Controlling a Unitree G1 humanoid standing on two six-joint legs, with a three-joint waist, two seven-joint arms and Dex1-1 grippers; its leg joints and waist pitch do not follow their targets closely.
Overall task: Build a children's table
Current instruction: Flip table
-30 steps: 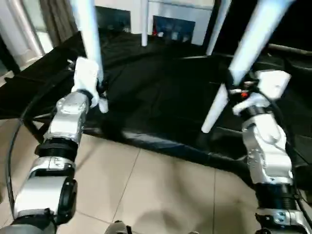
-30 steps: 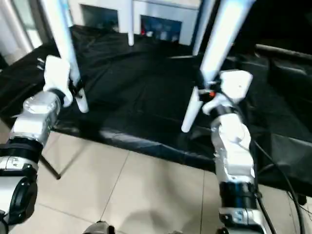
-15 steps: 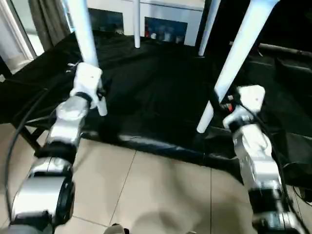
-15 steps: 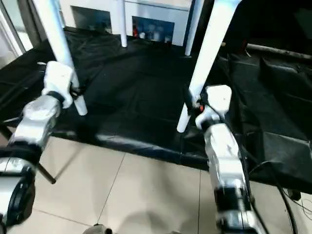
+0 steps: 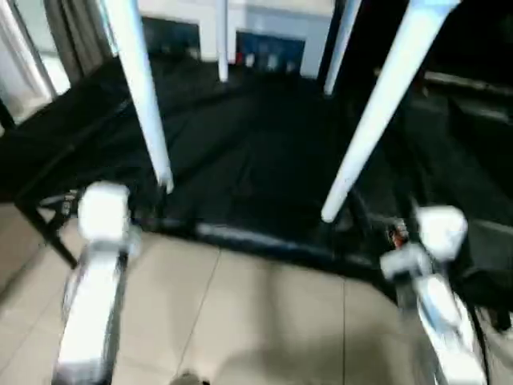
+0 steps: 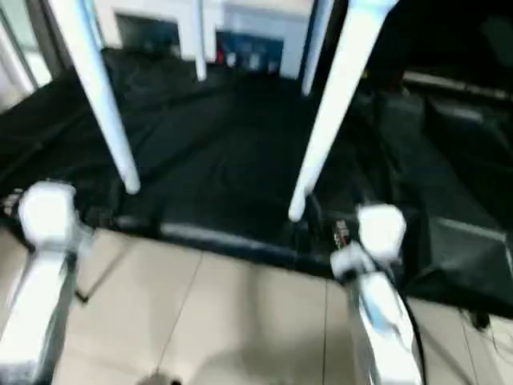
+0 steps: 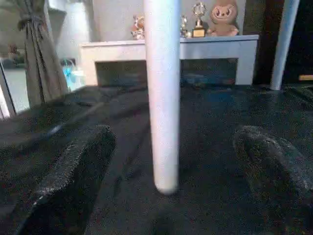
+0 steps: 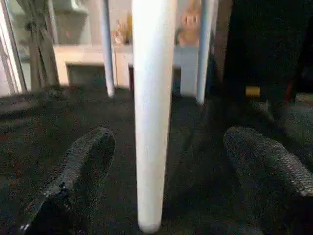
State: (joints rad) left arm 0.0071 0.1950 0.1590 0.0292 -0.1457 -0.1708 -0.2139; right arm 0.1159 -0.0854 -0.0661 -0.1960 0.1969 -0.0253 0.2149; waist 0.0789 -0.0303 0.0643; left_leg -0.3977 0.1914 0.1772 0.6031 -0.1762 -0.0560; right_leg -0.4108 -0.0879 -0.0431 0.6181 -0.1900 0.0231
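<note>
Legs of the children's table (image 5: pixel 377 112) stand on the black-covered worktop (image 5: pixel 256 152), upright so it rests on its own, each near leg apart between wide-spread left end effector (image 7: pixel 171 161) and right end effector (image 8: pixel 166 166)

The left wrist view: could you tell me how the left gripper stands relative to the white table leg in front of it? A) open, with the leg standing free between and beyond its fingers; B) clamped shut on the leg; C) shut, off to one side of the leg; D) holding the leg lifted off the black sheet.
A: the left gripper has its fingers spread wide, clear of the white table leg, whose foot rests on the black sheet.
</note>
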